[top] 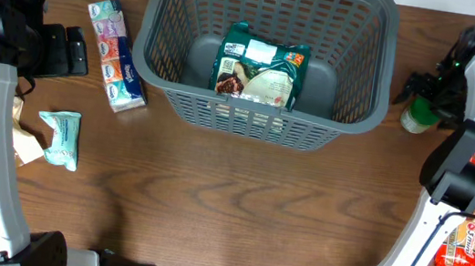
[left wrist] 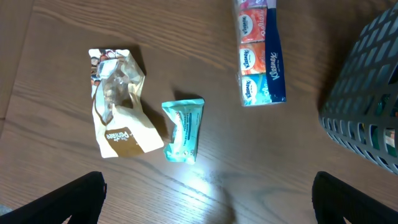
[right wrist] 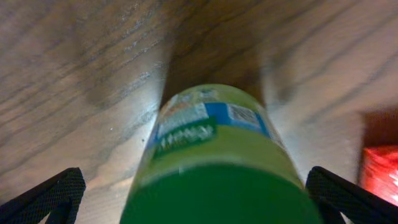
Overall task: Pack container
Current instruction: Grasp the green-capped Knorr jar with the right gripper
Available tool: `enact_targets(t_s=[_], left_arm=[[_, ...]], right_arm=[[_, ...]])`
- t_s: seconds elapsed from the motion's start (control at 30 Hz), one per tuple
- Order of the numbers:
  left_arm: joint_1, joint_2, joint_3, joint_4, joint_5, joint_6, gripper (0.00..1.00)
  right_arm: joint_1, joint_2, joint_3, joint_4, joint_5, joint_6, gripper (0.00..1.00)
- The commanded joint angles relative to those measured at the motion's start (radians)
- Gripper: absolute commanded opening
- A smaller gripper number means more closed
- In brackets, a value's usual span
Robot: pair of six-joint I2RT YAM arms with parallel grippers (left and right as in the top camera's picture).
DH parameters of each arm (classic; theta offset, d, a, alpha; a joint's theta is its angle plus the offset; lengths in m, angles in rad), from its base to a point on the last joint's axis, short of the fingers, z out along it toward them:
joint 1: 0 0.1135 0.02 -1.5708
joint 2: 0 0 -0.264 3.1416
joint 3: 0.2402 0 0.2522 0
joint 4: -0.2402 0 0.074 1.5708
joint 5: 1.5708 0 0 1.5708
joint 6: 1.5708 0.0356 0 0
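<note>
Container [top: 257, 120] sits on brown wood-grain table [top: 236, 215]; both arms' jaws gape (right pair straddling a green bottle [right wrist: 214, 155]).

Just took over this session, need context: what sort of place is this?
Likely a lab test bench for packing: a wooden table, a grey slotted basket holding one snack bag, and loose groceries like Kleenex packs beside it.

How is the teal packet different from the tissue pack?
The tissue pack is longer than the teal packet. The tissue pack shows blue, orange and white panels; the packet is mostly teal. The tissue pack lies nearer the basket. Both lie flat on the table.
</note>
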Motion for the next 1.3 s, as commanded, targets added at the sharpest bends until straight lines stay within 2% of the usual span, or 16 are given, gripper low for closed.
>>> enact_targets(t_s=[0.0,0.37,0.43,0.53,0.6,1.0,1.07,1.17,1.2,1.27], left_arm=[[0.003,0.002,-0.005,0.000,0.010,0.002,0.99],[0.003,0.002,-0.005,0.000,0.010,0.002,0.99],[0.003,0.002,-0.005,0.000,0.010,0.002,0.99],[0.003,0.002,-0.005,0.000,0.010,0.002,0.99],[0.003,0.002,-0.005,0.000,0.010,0.002,0.99],[0.003,0.002,-0.005,0.000,0.010,0.002,0.99],[0.003,0.002,-0.005,-0.001,0.010,0.002,0.99],[0.003,0.002,-0.005,-0.001,0.010,0.002,0.99],[0.003,0.002,-0.005,-0.001,0.010,0.002,0.99],[0.003,0.002,-0.005,0.000,0.010,0.002,0.99]], right_arm=[[0.010,0.010,-0.045,0.026,0.014,-0.001,0.99],[0.010,0.010,-0.077,0.049,0.026,-0.005,0.98],[0.009,0.010,-0.077,0.051,0.029,-0.005,0.95],[0.009,0.010,-0.077,0.051,0.028,-0.005,0.83],[0.009,0.010,-0.077,0.051,0.028,-0.005,0.81],[0.010,0.010,-0.077,0.048,0.028,-0.005,0.52],[0.010,0.010,-0.077,0.047,0.028,-0.005,0.51],[0.010,0.010,-0.077,0.046,0.028,-0.013,0.40],[0.010,0.010,-0.077,0.045,0.028,-0.016,0.33],[0.010,0.010,-0.077,0.041,0.028,-0.016,0.05]])
